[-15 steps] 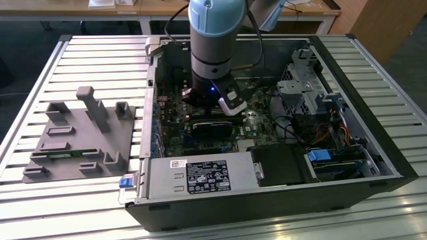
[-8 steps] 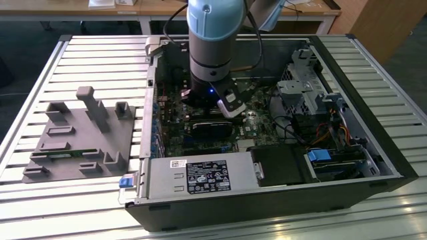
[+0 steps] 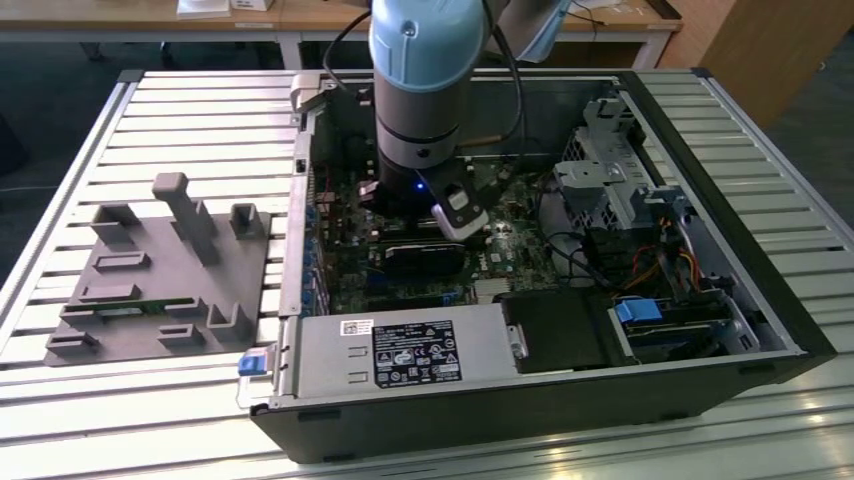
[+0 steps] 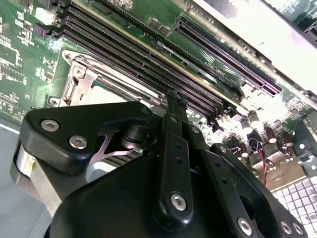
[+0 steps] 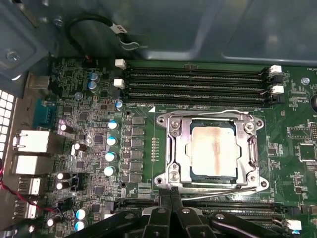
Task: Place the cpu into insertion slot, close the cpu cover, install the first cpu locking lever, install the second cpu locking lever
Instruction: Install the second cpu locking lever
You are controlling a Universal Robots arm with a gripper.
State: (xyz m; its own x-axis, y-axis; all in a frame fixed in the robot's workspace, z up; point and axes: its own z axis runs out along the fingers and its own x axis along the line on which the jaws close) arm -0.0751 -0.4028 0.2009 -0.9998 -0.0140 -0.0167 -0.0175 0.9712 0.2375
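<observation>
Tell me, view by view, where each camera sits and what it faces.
Exterior view: off the arm, above the slatted table, looking down into the open computer case; the arm reaches inside.
First wrist view: on the wrist, facing the motherboard squarely; cpu under the cpu cover, gripper at the edge.
Second wrist view: low, oblique, behind the gripper.
Both wrist views share the memory slots.

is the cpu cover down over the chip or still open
Down: in the first wrist view the cpu cover lies flat, framing the cpu.
</observation>
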